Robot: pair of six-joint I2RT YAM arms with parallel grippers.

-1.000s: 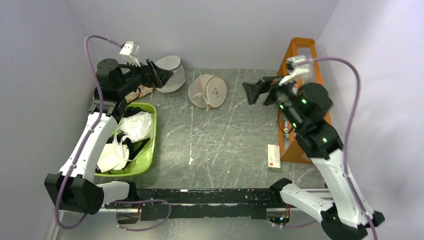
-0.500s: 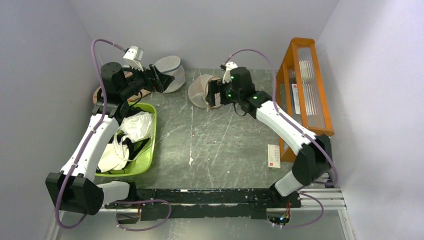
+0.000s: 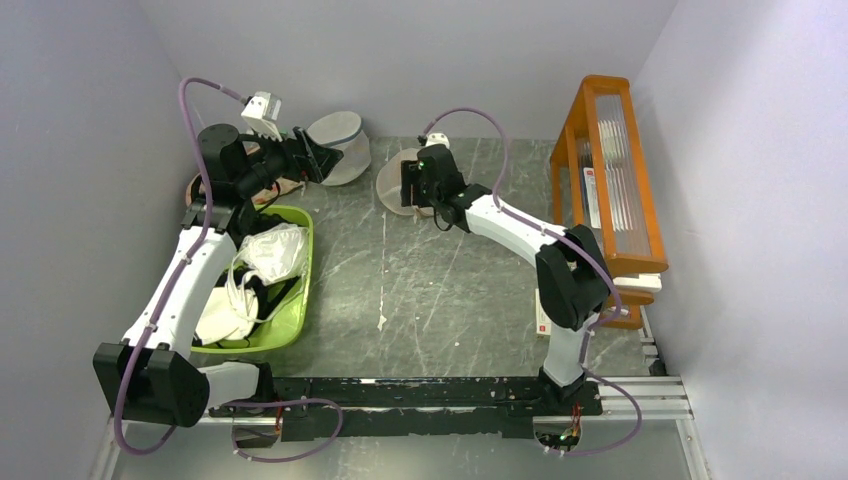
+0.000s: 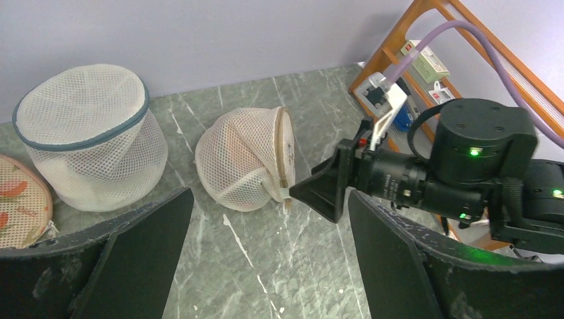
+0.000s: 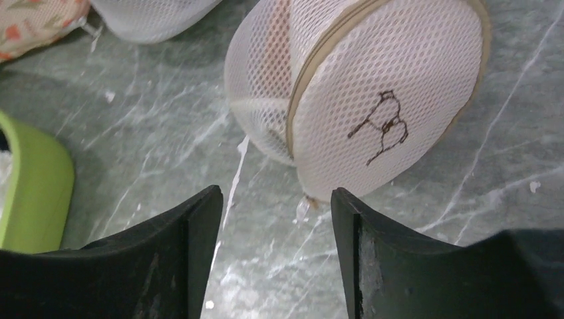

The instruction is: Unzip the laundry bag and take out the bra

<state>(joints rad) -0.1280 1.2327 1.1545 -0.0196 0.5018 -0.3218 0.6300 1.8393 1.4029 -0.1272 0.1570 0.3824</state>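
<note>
The laundry bag (image 3: 398, 182) is a round cream mesh dome standing on its edge at the back of the table; it also shows in the left wrist view (image 4: 249, 158) and in the right wrist view (image 5: 372, 100), where its black bra icon (image 5: 384, 126) faces me. Its zip pull (image 5: 307, 201) hangs at the bottom rim. My right gripper (image 5: 276, 206) is open, just in front of the bag, with the zip pull near its right finger. My left gripper (image 3: 318, 158) is open and empty, to the left of the bag. The bra is hidden.
A greyish-white mesh cylinder (image 3: 341, 146) stands at the back left. A flat oval with orange pattern (image 4: 20, 199) lies beside it. A green basket (image 3: 298, 300) of white laundry sits under the left arm. An orange rack (image 3: 610, 180) stands on the right.
My right arm has swung from the orange rack across to the laundry bag and now sits close in front of it. The left arm has barely moved.
</note>
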